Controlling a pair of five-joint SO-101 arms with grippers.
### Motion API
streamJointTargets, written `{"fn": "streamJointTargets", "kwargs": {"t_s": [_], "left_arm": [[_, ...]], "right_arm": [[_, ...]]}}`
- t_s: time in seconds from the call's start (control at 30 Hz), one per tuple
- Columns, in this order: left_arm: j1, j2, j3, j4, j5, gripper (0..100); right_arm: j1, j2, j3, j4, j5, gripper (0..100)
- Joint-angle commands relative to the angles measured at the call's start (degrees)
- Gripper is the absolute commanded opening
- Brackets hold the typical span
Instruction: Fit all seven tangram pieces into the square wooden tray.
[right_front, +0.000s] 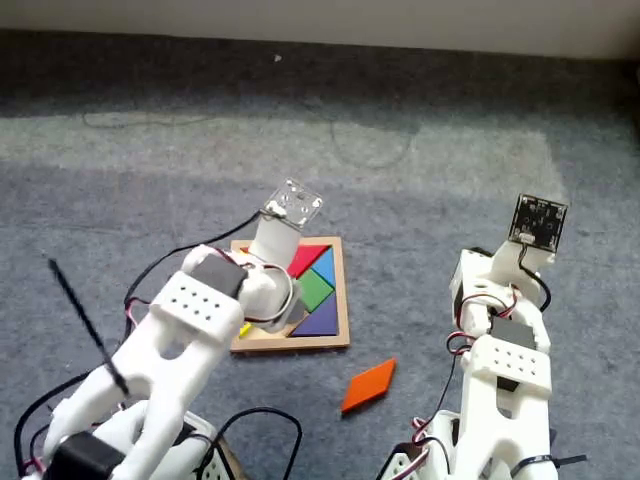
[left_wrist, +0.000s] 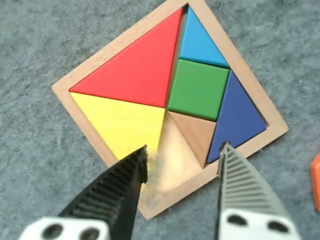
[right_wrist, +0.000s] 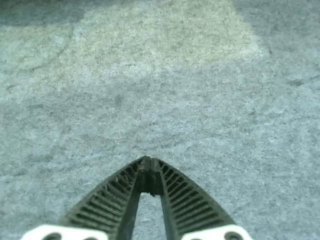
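Note:
The square wooden tray (left_wrist: 64, 91) holds a red triangle (left_wrist: 137, 70), a yellow triangle (left_wrist: 122, 122), a light blue triangle (left_wrist: 200, 45), a green square (left_wrist: 197, 89), a dark blue triangle (left_wrist: 237, 117) and a tan triangle (left_wrist: 196, 136). A slanted slot (left_wrist: 172, 162) beside the tan piece is bare. My left gripper (left_wrist: 184, 150) hovers open above that slot with nothing between its fingers. The orange parallelogram (right_front: 369, 384) lies on the carpet just off the tray's (right_front: 343, 290) near right corner. My right gripper (right_wrist: 149, 162) is shut over bare carpet.
Grey carpet covers the whole surface. The left arm (right_front: 190, 320) leans over the tray's left half, hiding it in the high view. The right arm (right_front: 505, 340) stands folded at the right, well apart from the tray. Cables trail at the near left.

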Motion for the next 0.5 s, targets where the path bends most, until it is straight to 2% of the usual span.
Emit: {"fn": "streamJointTargets", "kwargs": {"t_s": [0.0, 0.2, 0.47], "left_arm": [[1.36, 9.19, -5.05, -2.29, 1.14, 23], [1.36, 20.18, -10.95, -2.37, 4.66, 23], [1.45, 22.46, -11.30, -4.13, 6.86, 23]], "right_arm": [[-0.57, -1.19, -0.75, -1.27, 0.70, 0.6], [-0.57, -1.19, -0.75, -1.27, 0.70, 0.6], [-0.57, -1.19, -0.75, -1.27, 0.70, 0.6]]}}
